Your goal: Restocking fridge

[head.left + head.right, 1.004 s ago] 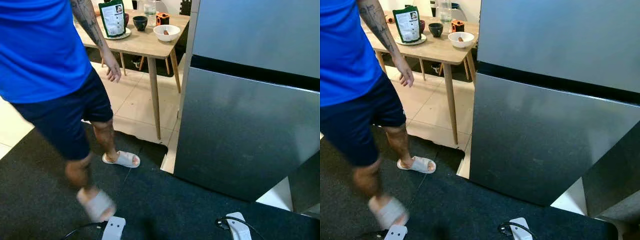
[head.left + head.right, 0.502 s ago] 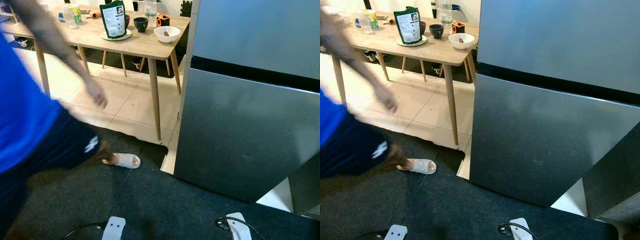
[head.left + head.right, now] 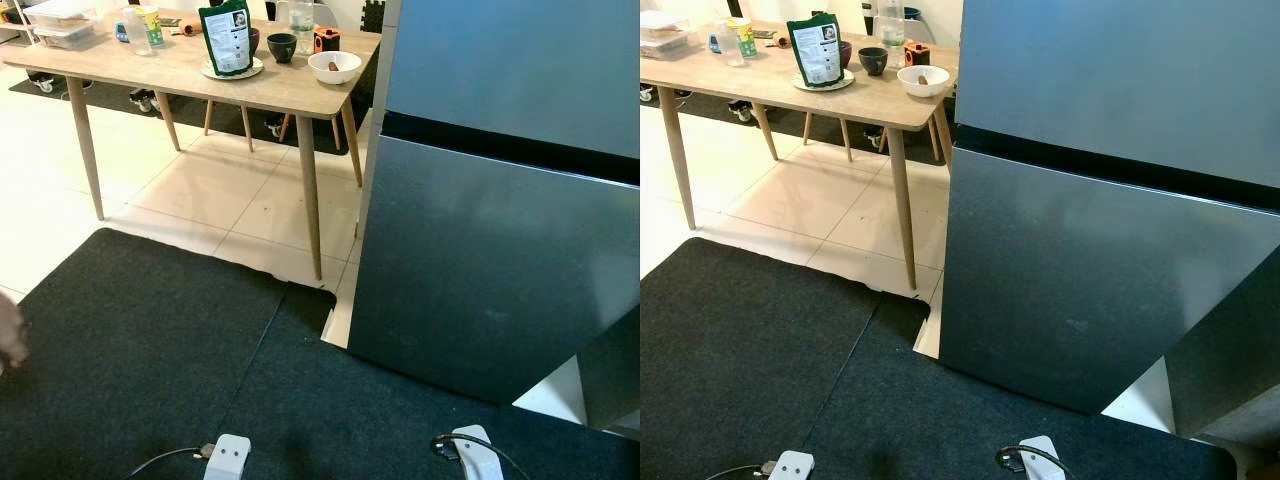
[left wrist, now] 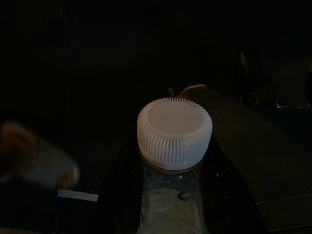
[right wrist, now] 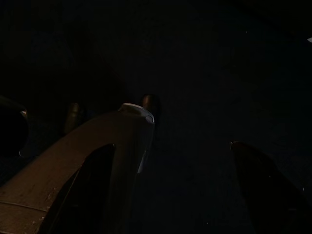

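Note:
The grey fridge [image 3: 500, 240] stands at the right with both doors closed. In the dim left wrist view, my left gripper [image 4: 173, 195] is shut on a clear plastic bottle [image 4: 171, 204] with a white ribbed cap [image 4: 174, 132], one black finger [image 4: 119, 195] on each side of its neck. The right wrist view is very dark. There my right gripper [image 5: 185, 180] hangs open over the dark mat, its two fingers [image 5: 265, 187] wide apart with nothing between them.
A wooden table [image 3: 290, 92] at the back left carries a green pouch [image 3: 226, 37], bowls, cups and bottles. Tiled floor lies beneath it, and a black mat [image 3: 150, 350] covers the near floor. A person's blurred hand [image 3: 8, 338] shows at the left edge. Two white cabled pieces [image 3: 228, 458] lie at the bottom.
The person in the blue shirt has walked off to the left; just a blurred hand remains at the edge. The fridge, the table and the camera have not moved.

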Robot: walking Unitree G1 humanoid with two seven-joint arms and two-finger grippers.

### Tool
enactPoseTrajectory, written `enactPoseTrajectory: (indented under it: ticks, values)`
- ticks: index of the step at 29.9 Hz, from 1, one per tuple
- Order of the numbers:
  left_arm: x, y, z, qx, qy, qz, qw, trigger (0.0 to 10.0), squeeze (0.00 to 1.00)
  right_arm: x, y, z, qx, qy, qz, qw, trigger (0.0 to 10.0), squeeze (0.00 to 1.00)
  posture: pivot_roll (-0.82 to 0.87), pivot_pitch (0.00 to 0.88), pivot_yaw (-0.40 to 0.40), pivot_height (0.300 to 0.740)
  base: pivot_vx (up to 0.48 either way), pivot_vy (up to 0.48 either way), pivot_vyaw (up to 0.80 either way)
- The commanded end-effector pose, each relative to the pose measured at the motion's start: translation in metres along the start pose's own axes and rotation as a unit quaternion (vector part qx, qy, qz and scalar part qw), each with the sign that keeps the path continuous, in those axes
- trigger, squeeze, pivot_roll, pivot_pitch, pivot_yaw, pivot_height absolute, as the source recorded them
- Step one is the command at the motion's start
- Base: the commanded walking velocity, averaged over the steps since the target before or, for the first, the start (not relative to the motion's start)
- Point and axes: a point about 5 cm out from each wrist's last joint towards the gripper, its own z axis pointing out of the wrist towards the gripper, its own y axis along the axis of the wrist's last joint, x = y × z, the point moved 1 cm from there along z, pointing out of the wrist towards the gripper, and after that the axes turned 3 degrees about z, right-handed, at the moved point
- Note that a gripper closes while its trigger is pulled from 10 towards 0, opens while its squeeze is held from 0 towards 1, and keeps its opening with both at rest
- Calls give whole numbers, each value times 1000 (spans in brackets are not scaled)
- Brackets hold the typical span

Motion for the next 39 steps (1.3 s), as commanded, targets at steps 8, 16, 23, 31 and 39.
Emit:
enactPoseTrajectory:
  ticks: [8,16,23,31,39]
  values:
    - [-8,-6,1,12,-16,-1,1000,10000,0,-3,-9,-2,14,-4,4,1000,10000,0,-95,111,-18,740,0,0,0]
    - [-8,-6,1,11,-16,-2,1000,10000,0,-2,-9,-2,14,-4,3,1000,10000,0,-93,110,-16,740,0,0,0]
    - [-9,-7,1,12,-17,-5,1000,10000,0,-2,-10,-3,16,-5,3,1000,10000,0,-92,113,-17,740,0,0,0]
    - [-10,-8,1,12,-17,-6,1000,10000,0,-2,-10,-2,15,-5,2,1000,10000,0,-92,115,-18,740,0,0,0]
    - [-10,-8,1,13,-18,-6,1000,10000,0,-2,-10,-2,16,-5,1,1000,10000,0,-94,117,-19,740,0,0,0]
